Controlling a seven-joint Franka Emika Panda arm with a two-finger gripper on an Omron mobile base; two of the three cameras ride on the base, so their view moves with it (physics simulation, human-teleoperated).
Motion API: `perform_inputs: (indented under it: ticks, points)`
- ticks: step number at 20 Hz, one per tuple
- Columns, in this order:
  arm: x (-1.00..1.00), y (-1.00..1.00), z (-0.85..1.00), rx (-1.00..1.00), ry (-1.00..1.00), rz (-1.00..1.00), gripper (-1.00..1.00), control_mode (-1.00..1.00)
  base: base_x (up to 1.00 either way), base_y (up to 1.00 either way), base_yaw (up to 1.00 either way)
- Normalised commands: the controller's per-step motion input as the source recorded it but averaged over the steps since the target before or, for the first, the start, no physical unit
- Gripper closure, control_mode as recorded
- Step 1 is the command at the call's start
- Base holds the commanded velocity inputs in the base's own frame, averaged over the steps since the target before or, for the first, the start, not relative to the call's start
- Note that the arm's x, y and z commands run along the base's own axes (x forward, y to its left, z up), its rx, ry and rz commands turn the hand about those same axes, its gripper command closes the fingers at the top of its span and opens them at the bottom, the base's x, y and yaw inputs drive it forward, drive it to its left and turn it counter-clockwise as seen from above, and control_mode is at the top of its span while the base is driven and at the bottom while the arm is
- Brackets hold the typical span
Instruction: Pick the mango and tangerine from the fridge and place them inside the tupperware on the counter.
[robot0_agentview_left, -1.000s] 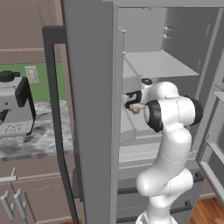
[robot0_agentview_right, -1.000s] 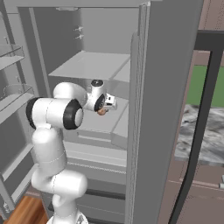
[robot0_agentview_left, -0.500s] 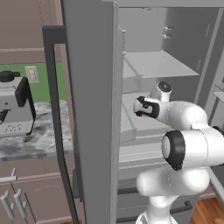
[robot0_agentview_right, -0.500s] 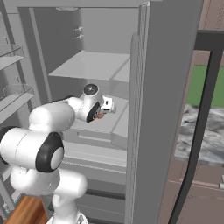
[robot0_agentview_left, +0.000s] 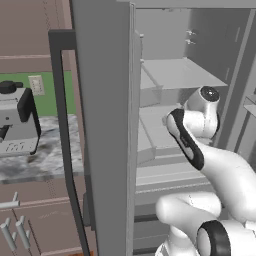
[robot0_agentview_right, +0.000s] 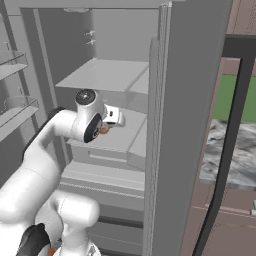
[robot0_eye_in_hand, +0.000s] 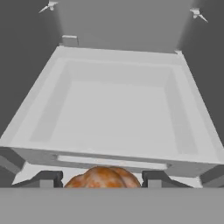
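A rounded orange-red fruit (robot0_eye_in_hand: 103, 176), mottled and a little lumpy, sits right between the gripper's (robot0_eye_in_hand: 100, 178) two dark finger tips (robot0_eye_in_hand: 43, 179), which stand close against its sides, so the gripper is closed down on it; whether it is the mango or the tangerine I cannot tell. From the right side a speck of the same orange (robot0_agentview_right: 104, 130) peeks out at the hand, just under the small white block at the wrist. The hand is inside the fridge (robot0_agentview_left: 107, 125), held above a pale grey shelf (robot0_agentview_right: 117, 137), and looking along it I see a shallow, smooth grey tray (robot0_eye_in_hand: 118, 109) with sloping walls and a raised rim, its floor bare. Another flat shelf (robot0_agentview_right: 107, 75) sits higher up, plain and matte, with small pegs on the back wall above it. The white arm (robot0_agentview_left: 220, 170), glossy with dark bands at its joints, bends up from below and reaches in through the opening. The thick grey fridge door stands open edge-on to me, and its long dark bar handle (robot0_agentview_left: 62, 125) runs down the outer face; it blocks much of the view between the fridge interior and the kitchen. Beyond it lies the counter (robot0_agentview_left: 40, 157), grey-and-white marbled stone over brown cabinets with silver handles (robot0_agentview_left: 10, 204). On it stands a boxy silver and black appliance (robot0_agentview_left: 17, 120) against a green wall with a pale socket (robot0_agentview_left: 36, 84). On the far side, clear door racks (robot0_agentview_right: 15, 107) hang on the other open door.
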Motion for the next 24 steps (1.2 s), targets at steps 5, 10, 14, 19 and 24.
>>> perform_inputs:
  ticks: [5, 10, 14, 19, 24]
  points:
    - [-1.0, 0.0, 0.69, 0.0, -0.01, 0.0, 1.0, -1.0, 0.0, 0.0, 0.0]
    - [-1.0, 0.0, 0.62, 0.0, -0.04, 0.0, 1.0, -1.0, 0.0, 0.0, 0.0]
    - [-0.99, 0.0, 0.6, 0.0, -0.05, 0.0, 1.0, -1.0, 0.0, 0.0, 0.0]
    - [0.0, 0.0, 0.0, 0.0, 0.0, 0.0, 1.0, 1.0, -1.0, 0.0, 0.0]
    - [0.0, 0.0, 0.0, 0.0, 0.0, 0.0, 1.0, 1.0, -1.0, 0.04, 0.02]
